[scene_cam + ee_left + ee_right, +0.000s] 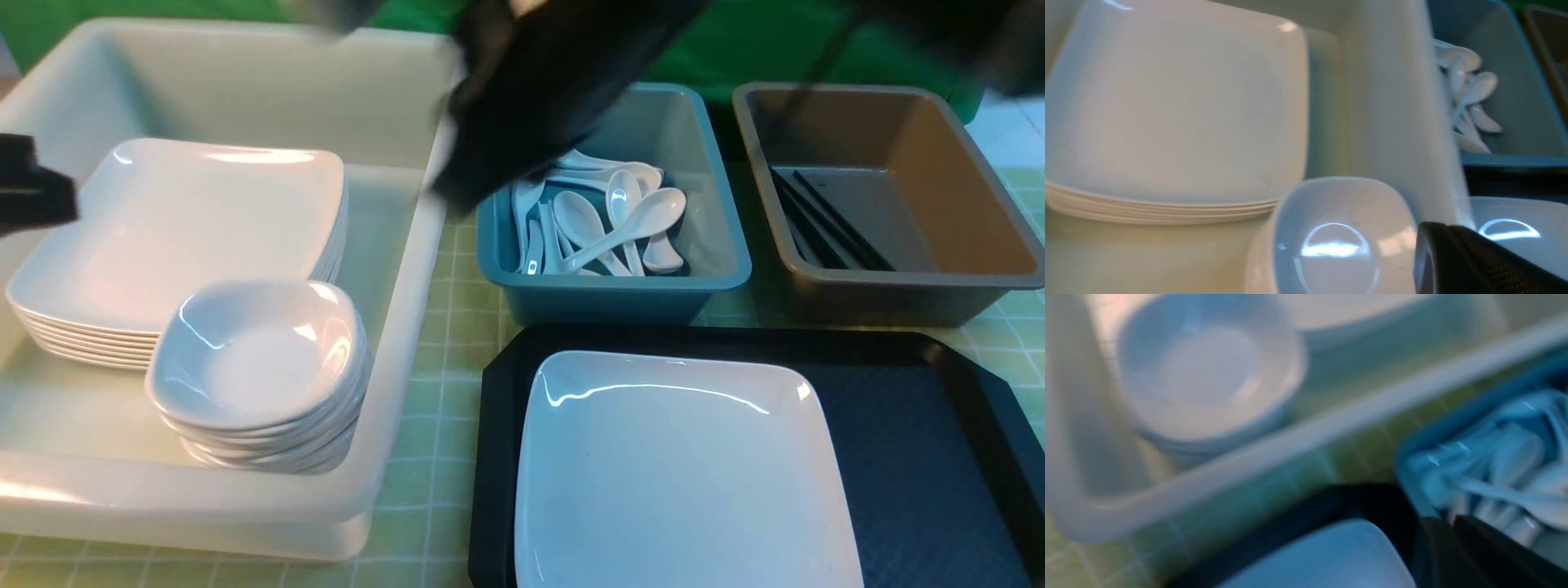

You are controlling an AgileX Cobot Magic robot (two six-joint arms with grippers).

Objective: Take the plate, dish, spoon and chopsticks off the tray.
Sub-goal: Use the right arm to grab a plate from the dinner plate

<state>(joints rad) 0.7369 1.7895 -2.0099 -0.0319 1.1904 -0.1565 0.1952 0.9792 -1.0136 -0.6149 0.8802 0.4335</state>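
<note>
White tub (408, 343) fills the robot's left of the worktop (457, 343). It holds a stack of big plates (188, 220) w/ a stack of small bowls (261, 359) touching its near side.

Tray (898, 457) sits near-right. The plate (678, 474) lies flat on its left half; the right half of the floor shows bare.

Teal tub (710, 237) behind the tray holds a heap of spoons (612, 220). Brown tub (963, 188) beside it holds chopsticks (833, 220).

Step in hand, prob: plate is the last item, since no dish, spoon or sticks show on the tray.

Next move needs a grip on the plate rim, a lift clear of the tray lip, then a carry over the tub wall onto the plate stack. It's glossy w/ a shallow rim, so slip risk.

Left fingers (33, 192) clenched, empty, over the white tub's left side. Right fingers (1494, 559) clenched too, nothing btwn them, up over the gap btwn white and teal tubs.

Hard to see:
- right arm is a black smear in front view
- right wrist view badly blurred
- tray's near edge and plate's near edge cut off, so can't rule out smth there
- can't tell which spoon or sticks came from the tray
</note>
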